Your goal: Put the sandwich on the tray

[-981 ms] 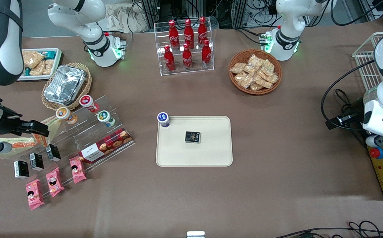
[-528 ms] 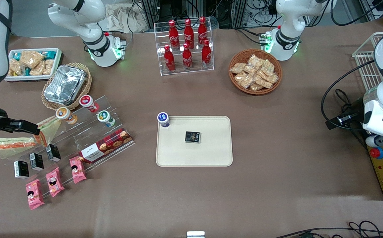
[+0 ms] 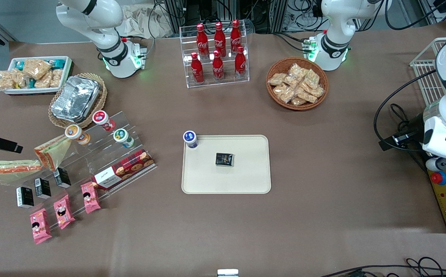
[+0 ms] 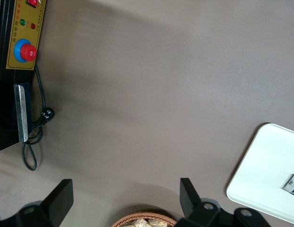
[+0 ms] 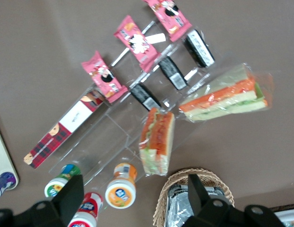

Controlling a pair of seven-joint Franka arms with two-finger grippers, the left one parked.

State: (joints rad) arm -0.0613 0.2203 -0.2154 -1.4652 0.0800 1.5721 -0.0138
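Two wrapped wedge sandwiches sit near the acrylic shelf, and I cannot tell which is the task's. One sandwich (image 3: pixel 51 152) (image 5: pixel 157 140) leans on edge against the shelf. The other sandwich (image 3: pixel 13 167) (image 5: pixel 226 97) lies flat on the table beside it. The cream tray (image 3: pixel 246 181) lies mid-table, holding a black pack (image 3: pixel 224 159) and a blue-capped bottle (image 3: pixel 190 139). My gripper (image 5: pixel 135 208) hovers high above the shelf's bottles and the wicker basket, open, holding nothing and touching neither sandwich. In the front view only one dark finger (image 3: pixel 3 144) shows at the picture's edge.
The stepped acrylic shelf (image 3: pixel 103 154) carries capped bottles, a plaid biscuit box (image 3: pixel 124 168), black packs and pink snack packs (image 3: pixel 63 211). A foil container in a wicker basket (image 3: pixel 76 98) and a white snack bin (image 3: pixel 34 74) stand farther back. A cola rack (image 3: pixel 217 54) and a snack basket (image 3: pixel 297 82) stand at the back.
My gripper has drawn away from the two sandwiches toward the working arm's end of the table, almost leaving the front view. It carries nothing. Both sandwiches stay in place.
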